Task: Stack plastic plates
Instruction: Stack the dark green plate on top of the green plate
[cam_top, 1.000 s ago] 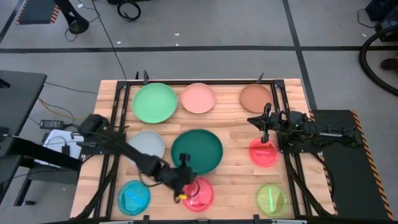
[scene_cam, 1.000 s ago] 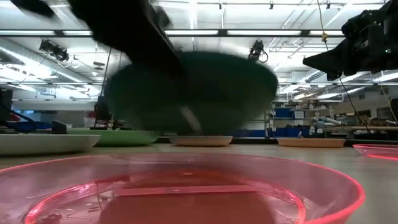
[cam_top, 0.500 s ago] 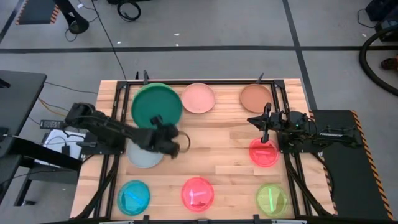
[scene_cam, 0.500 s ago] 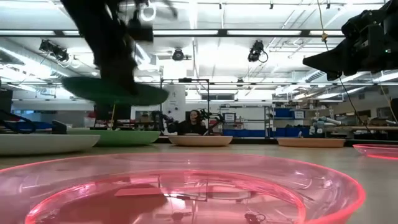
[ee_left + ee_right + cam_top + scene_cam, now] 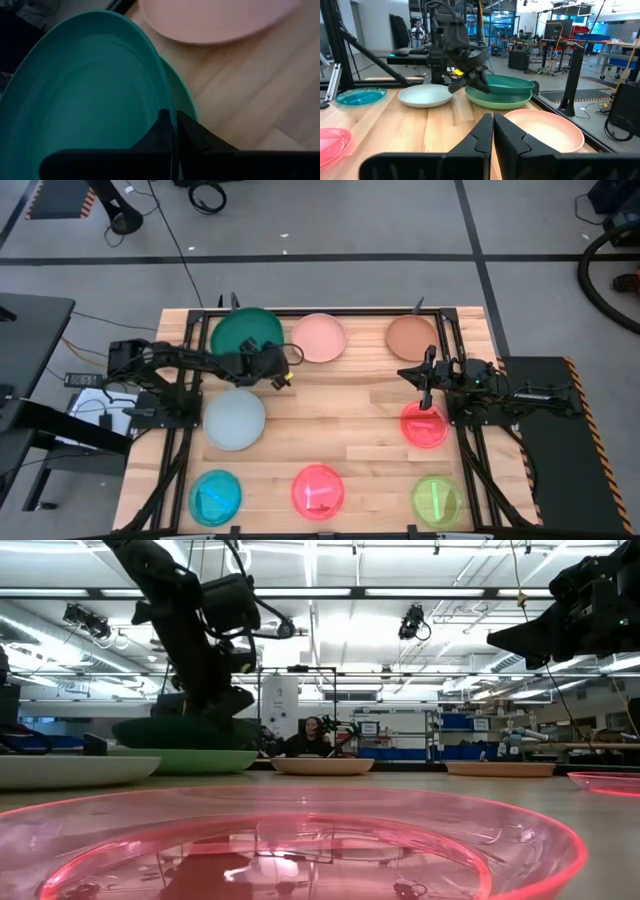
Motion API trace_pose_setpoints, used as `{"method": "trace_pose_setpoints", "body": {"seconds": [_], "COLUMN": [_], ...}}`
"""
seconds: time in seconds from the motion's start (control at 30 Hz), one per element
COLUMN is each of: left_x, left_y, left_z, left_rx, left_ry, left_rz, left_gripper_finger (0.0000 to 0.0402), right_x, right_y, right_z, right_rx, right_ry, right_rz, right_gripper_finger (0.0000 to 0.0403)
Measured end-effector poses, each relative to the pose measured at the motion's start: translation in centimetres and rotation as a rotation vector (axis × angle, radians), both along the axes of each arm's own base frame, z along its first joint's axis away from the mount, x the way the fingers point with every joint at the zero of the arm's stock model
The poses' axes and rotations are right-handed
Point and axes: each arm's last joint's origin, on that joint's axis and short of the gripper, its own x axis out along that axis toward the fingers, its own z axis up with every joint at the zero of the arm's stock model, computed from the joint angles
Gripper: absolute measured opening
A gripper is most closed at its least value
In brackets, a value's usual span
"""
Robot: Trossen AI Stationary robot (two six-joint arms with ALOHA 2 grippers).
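My left gripper (image 5: 272,368) is shut on the dark green plate (image 5: 245,333) at the table's far left. That plate lies level over the green plate (image 5: 500,102), whose rim shows beneath it (image 5: 184,95); in the low view the dark green plate (image 5: 185,732) sits right on the green plate (image 5: 190,760). The pale blue plate (image 5: 234,419), pink plate (image 5: 318,337) and brown plate (image 5: 411,337) lie flat on the table. My right gripper (image 5: 424,376) hangs shut above the small red plate (image 5: 424,425). My left gripper pinches the dark green plate's rim (image 5: 171,117) on its near right side, one finger on the inner face and one under it. The fingers (image 5: 470,82) come slanting down from the near right. The plate is level, on or just over the green plate.
Small translucent plates lie along the near edge: cyan (image 5: 215,495), pink-red (image 5: 317,491), lime (image 5: 437,499). A black frame (image 5: 205,315) borders the table. Bare wood (image 5: 340,405) spans the middle. A person sits far behind the table (image 5: 313,735).
My left gripper has carried the dark green plate from the table's near middle toward the far left, passing over the pale blue plate, and lowered it onto the green plate. The plate was tipped a second ago and is level now. The pale blue plate is uncovered.
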Motion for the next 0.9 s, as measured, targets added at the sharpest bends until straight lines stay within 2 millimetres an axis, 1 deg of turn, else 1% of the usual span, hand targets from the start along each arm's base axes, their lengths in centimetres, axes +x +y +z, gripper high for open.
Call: {"method": "trace_pose_setpoints", "body": {"seconds": [0.33,0.6,0.77,0.9], "left_x": [0.0,0.5,0.5,0.5], "left_y": [0.1,0.1,0.1,0.1], "left_z": [-0.3,-1.8,-1.8,-1.9], "left_rx": [-0.013,-0.021,-0.021,-0.024], "left_ry": [-0.001,0.036,0.042,0.047], "left_rz": [0.016,0.015,0.015,0.014], "left_gripper_finger": [0.0018,0.0021,0.0023,0.0032], "right_x": [0.0,0.0,0.0,0.0], "right_y": [0.0,0.0,0.0,0.0], "right_z": [0.0,0.0,0.0,0.0], "right_rx": [0.0,0.0,0.0,0.0], "right_ry": [0.0,0.0,0.0,0.0], "right_rz": [0.0,0.0,0.0,0.0], "right_gripper_finger": [0.0024,0.0024,0.0024,0.0024]}}
